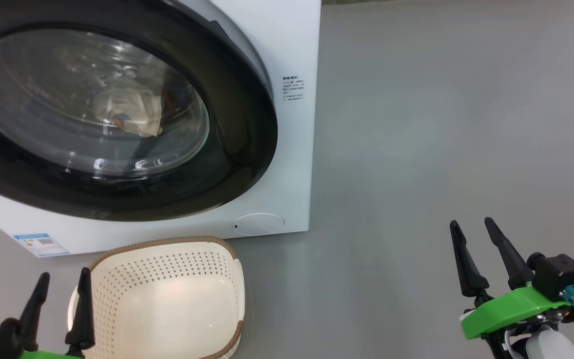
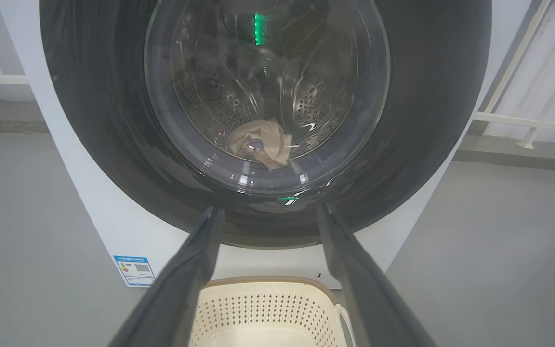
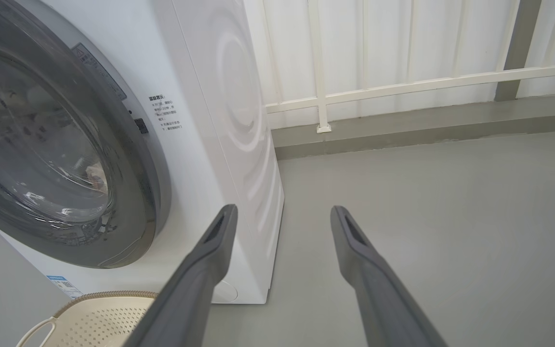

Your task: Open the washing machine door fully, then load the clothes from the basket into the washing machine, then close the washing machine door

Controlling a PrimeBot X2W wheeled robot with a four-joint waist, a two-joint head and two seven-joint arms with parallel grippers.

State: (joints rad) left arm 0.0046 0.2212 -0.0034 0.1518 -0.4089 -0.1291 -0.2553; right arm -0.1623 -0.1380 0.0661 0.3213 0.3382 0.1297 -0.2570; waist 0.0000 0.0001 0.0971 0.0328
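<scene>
Now we see the washing machine (image 1: 292, 50) standing on the grey floor (image 1: 441, 124), its round black door (image 1: 237, 149) shut flat against the front. Through the glass a cream bundle of clothes (image 1: 127, 112), with a touch of orange and blue, lies low in the steel drum (image 2: 306, 106). The cream basket (image 1: 167, 249) sits on the floor just before the machine, below the door, its bare bottom showing. Our left jaws hang at the basket's left edge, our right jaws well off to the right over the floor; both are spread wide and grasp nothing.

Bright even light; glints on the washing machine door (image 1: 92, 109)
</scene>
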